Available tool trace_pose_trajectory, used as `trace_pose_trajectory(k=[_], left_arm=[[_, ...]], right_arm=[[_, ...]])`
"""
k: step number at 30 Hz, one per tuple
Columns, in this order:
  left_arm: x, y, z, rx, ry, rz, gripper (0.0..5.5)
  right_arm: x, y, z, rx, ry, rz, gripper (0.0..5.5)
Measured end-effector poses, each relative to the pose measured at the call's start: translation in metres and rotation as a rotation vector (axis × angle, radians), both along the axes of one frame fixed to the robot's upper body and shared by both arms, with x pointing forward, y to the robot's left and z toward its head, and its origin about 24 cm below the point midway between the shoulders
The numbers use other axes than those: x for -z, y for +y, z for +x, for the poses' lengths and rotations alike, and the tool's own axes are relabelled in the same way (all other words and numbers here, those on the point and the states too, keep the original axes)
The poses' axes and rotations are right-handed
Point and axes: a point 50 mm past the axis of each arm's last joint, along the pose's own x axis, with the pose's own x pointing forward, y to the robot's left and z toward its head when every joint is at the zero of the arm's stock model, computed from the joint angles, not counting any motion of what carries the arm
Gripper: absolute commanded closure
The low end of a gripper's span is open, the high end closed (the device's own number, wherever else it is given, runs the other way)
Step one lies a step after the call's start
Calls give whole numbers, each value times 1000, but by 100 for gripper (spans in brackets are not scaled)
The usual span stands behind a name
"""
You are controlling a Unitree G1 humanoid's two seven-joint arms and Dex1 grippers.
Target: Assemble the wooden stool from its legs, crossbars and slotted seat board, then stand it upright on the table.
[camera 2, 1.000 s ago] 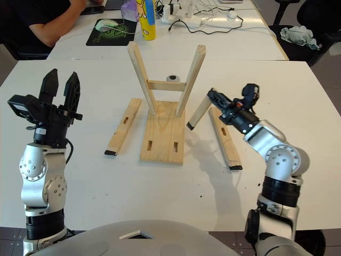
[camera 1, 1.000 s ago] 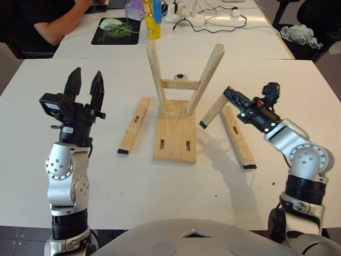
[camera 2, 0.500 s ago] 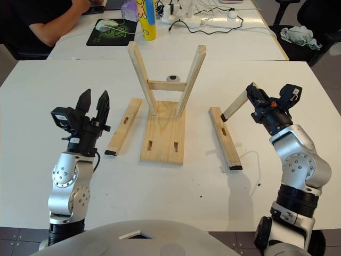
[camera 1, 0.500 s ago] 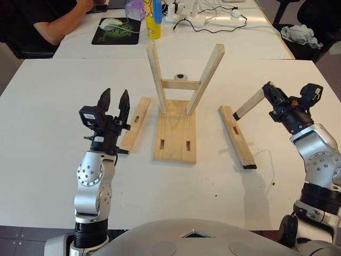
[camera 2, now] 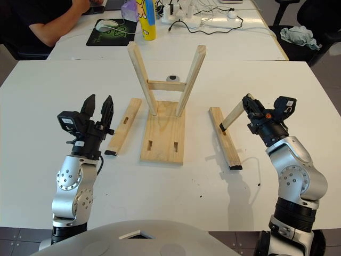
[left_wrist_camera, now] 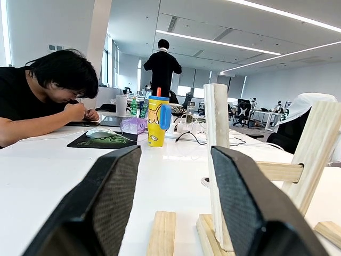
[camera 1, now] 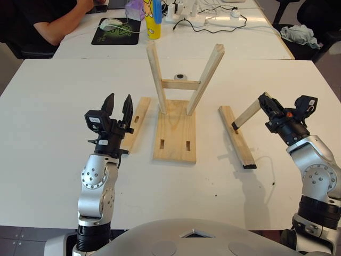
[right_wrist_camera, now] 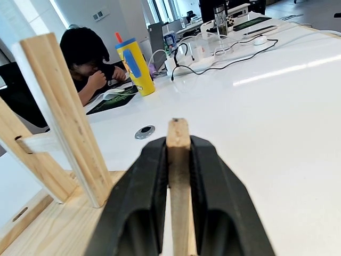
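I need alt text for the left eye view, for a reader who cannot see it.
The right pincer grips a pale wooden bar, tilted, its lower end over a wooden plank on the white table. The open left pincer hovers beside a slotted plank. Between them lies the slotted seat board with two legs and a crossbar standing on it.

Both arms: silver-grey rounded shells [camera 1: 99, 201], black bands at joints. Round joint caps [camera 1: 91, 178] w/ ring of small screws. Left claw [camera 1: 119, 101] & right claw [camera 1: 263, 101]: matt black, two tapered fingers [left_wrist_camera: 101, 205] each, inner pads finely ribbed. Boxy black cam module behind left claw, white label [camera 1: 95, 119] on it. Thin black cable [camera 1: 94, 142] at left wrist. Small red-orange marks [camera 1: 290, 113] nr right wrist.
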Motion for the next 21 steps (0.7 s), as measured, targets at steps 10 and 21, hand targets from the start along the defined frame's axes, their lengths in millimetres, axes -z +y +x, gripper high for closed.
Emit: trace_pose_trajectory(k=[10,21], left_arm=[[3,0,1,9,11,4,308],[6,0,-2,11,26,6,308]], right_arm=[[7,-4,-2,33,25,21,507],[7,0,-8,29,19,-29,507]])
